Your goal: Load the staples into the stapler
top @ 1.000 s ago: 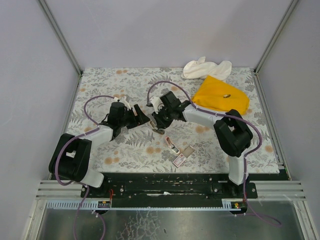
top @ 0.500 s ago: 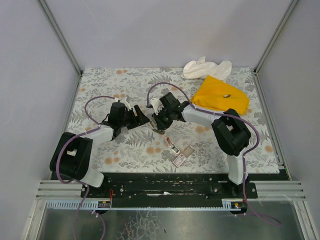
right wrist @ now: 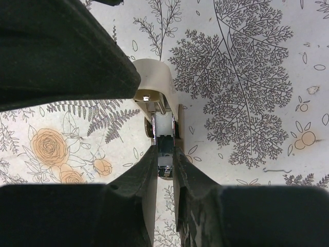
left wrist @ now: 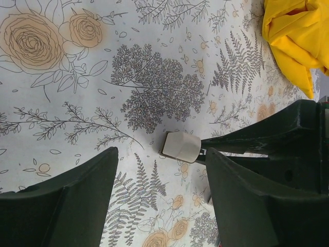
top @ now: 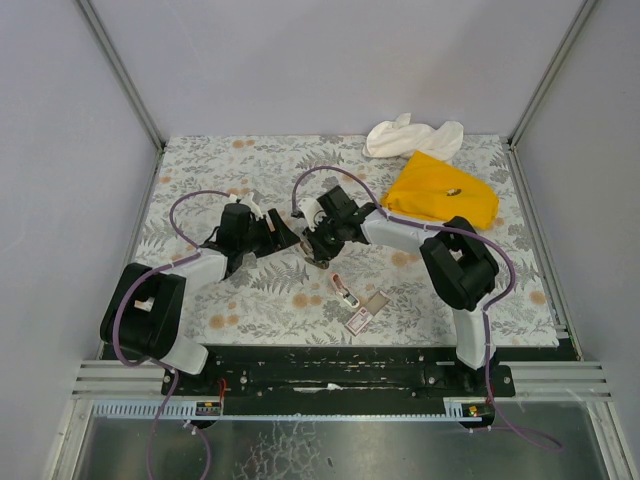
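The cream stapler [top: 313, 250] lies at the middle of the table between both grippers. In the right wrist view its cream body [right wrist: 154, 82] lies ahead, and my right gripper [right wrist: 165, 153] is shut on its narrow metal staple channel. In the top view my right gripper [top: 320, 240] is right over it. My left gripper [top: 277, 232] is open just left of the stapler; in the left wrist view [left wrist: 160, 167] the stapler's cream end [left wrist: 181, 146] sits just ahead of the open jaws. The pink staples box [top: 357, 320] with its tan inner piece [top: 377, 303] lies near the front edge.
A small pink piece [top: 345, 292] lies beside the box. A yellow cloth [top: 440, 190] and a white cloth [top: 410, 135] lie at the back right. The yellow cloth also shows in the left wrist view [left wrist: 298, 36]. Metal frame posts stand at the back corners.
My right arm has shifted slightly to the left. Both grippers stay at the stapler; the box has not moved.
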Tool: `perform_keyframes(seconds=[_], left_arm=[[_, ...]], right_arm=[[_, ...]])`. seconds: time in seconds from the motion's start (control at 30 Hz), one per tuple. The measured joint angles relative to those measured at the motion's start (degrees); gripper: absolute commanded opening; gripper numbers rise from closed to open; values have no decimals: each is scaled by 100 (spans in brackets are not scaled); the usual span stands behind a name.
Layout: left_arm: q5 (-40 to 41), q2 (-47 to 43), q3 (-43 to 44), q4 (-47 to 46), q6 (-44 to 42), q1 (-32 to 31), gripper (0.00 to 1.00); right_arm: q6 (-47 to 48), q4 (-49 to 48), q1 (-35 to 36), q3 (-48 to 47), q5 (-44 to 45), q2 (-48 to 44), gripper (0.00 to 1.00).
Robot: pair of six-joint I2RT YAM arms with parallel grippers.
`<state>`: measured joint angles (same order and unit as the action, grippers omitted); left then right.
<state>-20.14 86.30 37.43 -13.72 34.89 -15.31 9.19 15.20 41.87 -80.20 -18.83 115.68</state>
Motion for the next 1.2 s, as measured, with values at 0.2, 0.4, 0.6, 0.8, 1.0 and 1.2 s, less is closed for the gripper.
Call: perform_keyframes(seconds=[0.2, 0.4, 0.6, 0.8, 1.0, 1.2], left_arm=[[-2, 15, 15, 2, 0, 0, 67], [-44, 22, 15, 0, 0, 0, 68], [-138, 22, 15, -4, 0, 0, 69], [-197, 92, 114, -7, 0, 0, 71], [-212, 352, 343, -46, 0, 0, 70], [-260, 538, 413, -42, -4, -85, 66]], right_arm=[[48, 0, 37, -48, 66, 57, 29], [68, 85, 63, -52, 175, 66, 42], [4, 85, 63, -52, 175, 50, 52], [-356, 81, 61, -52, 251, -262, 53], [-1556, -116, -17, 199, 481, -844, 50], [-2940, -450, -350, 916, 426, -1093, 42]])
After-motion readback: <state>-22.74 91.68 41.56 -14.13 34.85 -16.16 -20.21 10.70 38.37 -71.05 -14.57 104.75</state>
